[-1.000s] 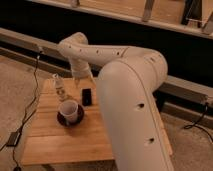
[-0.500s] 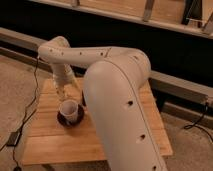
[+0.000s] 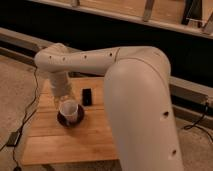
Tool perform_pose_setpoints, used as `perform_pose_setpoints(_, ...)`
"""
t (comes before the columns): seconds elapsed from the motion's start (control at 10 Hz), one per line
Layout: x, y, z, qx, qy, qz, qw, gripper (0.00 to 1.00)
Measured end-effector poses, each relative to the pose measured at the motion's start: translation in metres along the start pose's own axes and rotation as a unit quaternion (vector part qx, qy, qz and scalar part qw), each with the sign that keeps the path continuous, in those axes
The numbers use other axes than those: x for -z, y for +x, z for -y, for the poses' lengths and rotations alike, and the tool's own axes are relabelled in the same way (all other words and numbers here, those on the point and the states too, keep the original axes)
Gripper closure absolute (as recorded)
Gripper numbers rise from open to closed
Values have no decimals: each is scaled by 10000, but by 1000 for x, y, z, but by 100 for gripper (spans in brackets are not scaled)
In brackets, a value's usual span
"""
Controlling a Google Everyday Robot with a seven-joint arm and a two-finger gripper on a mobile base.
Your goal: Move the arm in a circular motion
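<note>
The arm [image 3: 135, 80] is a very large off-white jointed tube that fills the right and middle of the camera view. Its upper segment reaches left to a bend [image 3: 52, 57] and then turns down toward the wooden table [image 3: 65, 145]. The gripper [image 3: 61, 99] is at the lower end, well above the table's left part. It hangs close to the left of a white cup [image 3: 69, 110] that stands on a dark saucer [image 3: 70, 121].
A small black flat object [image 3: 87, 96] lies on the table right of the cup. A cable [image 3: 27, 112] and a dark box [image 3: 14, 139] lie on the floor at the left. A dark wall with a metal rail [image 3: 190, 87] runs behind the table.
The arm's bend has swung left over the table. The wrist has moved across beside the cup and now covers the clear bottle that showed earlier.
</note>
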Motion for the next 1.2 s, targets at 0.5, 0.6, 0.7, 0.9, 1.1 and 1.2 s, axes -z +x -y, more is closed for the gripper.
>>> perform_pose_setpoints(0.5, 13, 71, 76, -696, 165, 4, 9974, 35)
perform_pose_setpoints(0.6, 23, 82, 104, -937, 255, 93, 9952, 35)
perform_pose_setpoints(0.7, 29, 86, 121, -1094, 303, 147, 9934, 35)
perform_pose_setpoints(0.9, 45, 82, 165, -1363, 374, 325, 9894, 35)
perform_pose_setpoints(1.1, 57, 65, 200, -1498, 424, 474, 9867, 35)
perform_pose_setpoints(1.2, 60, 56, 215, -1552, 455, 514, 9855, 35)
